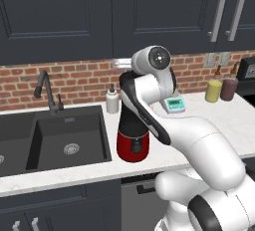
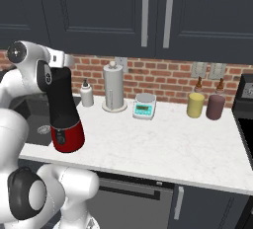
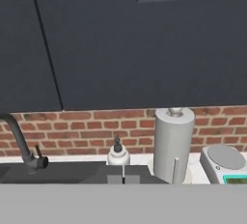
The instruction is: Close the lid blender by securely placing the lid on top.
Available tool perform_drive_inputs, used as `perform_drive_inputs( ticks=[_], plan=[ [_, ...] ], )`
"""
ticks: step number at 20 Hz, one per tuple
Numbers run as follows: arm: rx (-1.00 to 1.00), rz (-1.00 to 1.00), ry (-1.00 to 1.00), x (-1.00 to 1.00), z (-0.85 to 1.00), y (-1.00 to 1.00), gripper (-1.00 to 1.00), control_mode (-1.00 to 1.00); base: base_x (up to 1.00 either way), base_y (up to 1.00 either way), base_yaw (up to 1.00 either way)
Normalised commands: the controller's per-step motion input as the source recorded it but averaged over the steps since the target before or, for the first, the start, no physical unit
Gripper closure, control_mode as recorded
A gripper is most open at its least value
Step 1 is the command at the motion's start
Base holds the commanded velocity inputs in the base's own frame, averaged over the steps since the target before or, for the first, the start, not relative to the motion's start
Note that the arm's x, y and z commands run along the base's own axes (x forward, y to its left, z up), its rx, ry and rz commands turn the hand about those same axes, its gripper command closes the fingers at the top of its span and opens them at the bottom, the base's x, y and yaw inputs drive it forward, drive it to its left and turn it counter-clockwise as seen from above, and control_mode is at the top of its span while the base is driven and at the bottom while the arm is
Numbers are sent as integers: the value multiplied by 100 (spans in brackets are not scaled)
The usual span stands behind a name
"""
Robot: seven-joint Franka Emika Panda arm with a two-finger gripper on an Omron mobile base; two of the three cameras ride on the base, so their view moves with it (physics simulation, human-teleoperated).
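In the left base view the white arm bends over the tall blender with a black cylindrical jar and a rounded red base, which stands on the pale marble counter right beside the dark sink; the arm's dark wrist covers the jar's top, so the lid and the finger tips are hidden here, and a white soap bottle stands just behind the blender toward the brick wall. In the right base view the hand sits directly over the top of the blender's jar, with the grey paper-towel roll, the small white kitchen scale, a yellow jar and a maroon jar well off to the far side of the hand along the counter; the jar's top merges with the dark hand, so whether a lid lies there cannot be told. In the hand view the gripper has its two small tips close together, with a thin gap, just above a dark flat surface that I cannot identify; beyond the tips stand the soap bottle, the towel roll and the scale, with the black faucet off to one side
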Motion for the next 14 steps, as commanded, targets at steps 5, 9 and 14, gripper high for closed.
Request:
perform_drive_inputs(
  ticks=[5, 9, 14],
  plan=[
    [0, 0, 0, -3, 29, 0, 100, -100, 0, 0, 0],
    [0, 0, 0, -20, 39, 0, 100, -100, 0, 0, 0],
    [0, 0, 0, -34, 34, -1, 100, -100, 0, 0, 0]
  ],
)
